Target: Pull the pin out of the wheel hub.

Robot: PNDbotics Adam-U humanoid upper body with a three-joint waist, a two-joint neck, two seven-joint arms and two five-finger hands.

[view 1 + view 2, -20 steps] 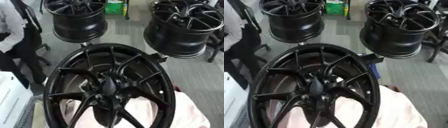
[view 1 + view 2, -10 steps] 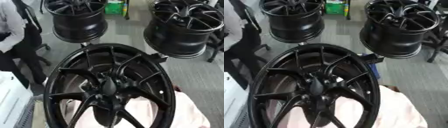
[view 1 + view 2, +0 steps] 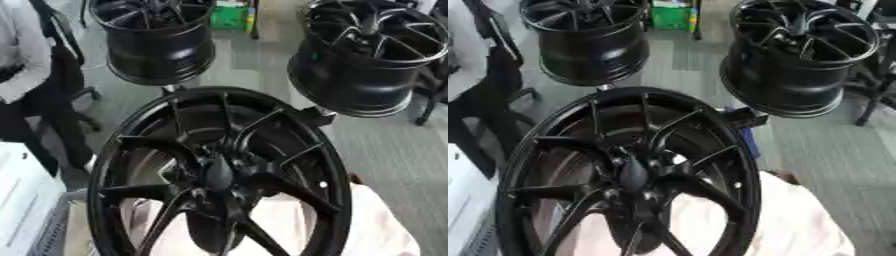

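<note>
In the middle stands a big black wheel hub (image 3: 219, 175) over a pale pink cloth (image 3: 376, 225), its bottom cut off, any pin too dark to make out, and no robot hand shows.

Three black wheels and a few other single items.

One large black wheel hub (image 3: 219, 175) in front, two more black wheels behind it, far left (image 3: 157, 40) and far right (image 3: 376, 55). One pale pink cloth (image 3: 376, 225), one green box (image 3: 229, 15), one white object (image 3: 22, 200), possibly a machine.
</note>
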